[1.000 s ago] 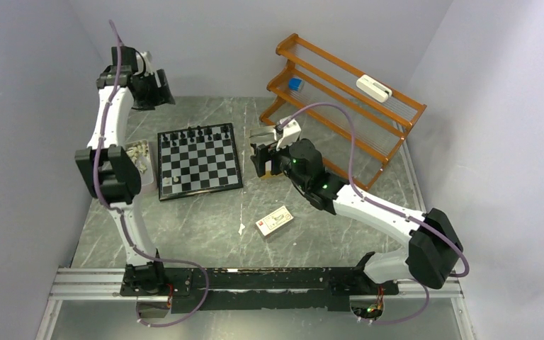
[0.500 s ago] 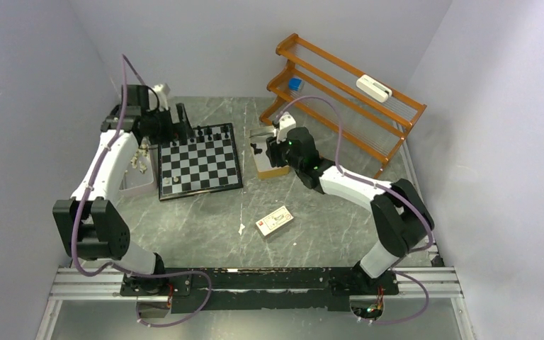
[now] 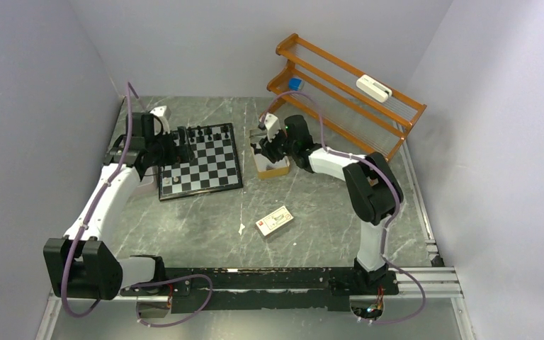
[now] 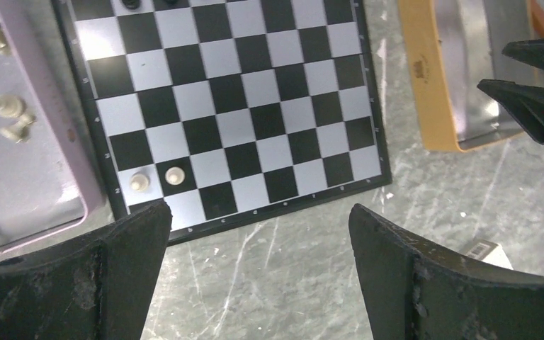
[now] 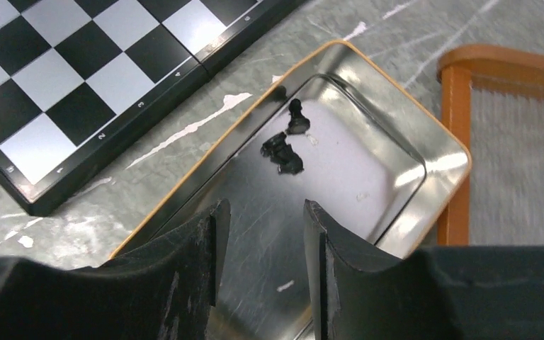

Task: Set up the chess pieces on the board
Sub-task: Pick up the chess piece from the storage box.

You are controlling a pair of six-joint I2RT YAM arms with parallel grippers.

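A pale lilac plastic tray [image 4: 42, 205] is holding loose pale chess pieces [image 4: 3, 106] just beside the left edge of the flat black-and-white checkered board [image 4: 255, 99]. The left gripper [image 4: 258, 212] is hanging over the board, jaws spread wide and gripping nothing. Two pale pawns [image 4: 175, 175] are standing on its near-left squares, and black pieces [image 3: 202, 132] are lining its far row. Right of the board, the right gripper [image 5: 264, 209] is hovering inside an orange-rimmed metal tin [image 5: 397, 134] (jaws narrowly apart, nothing between them). Small black figures [image 5: 287, 145] are lying just beyond its fingertips. An orange wooden rack [image 3: 347, 92] is standing behind the tin.

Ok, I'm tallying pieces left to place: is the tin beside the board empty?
Not empty: a few black pieces lie on the tin's shiny floor.
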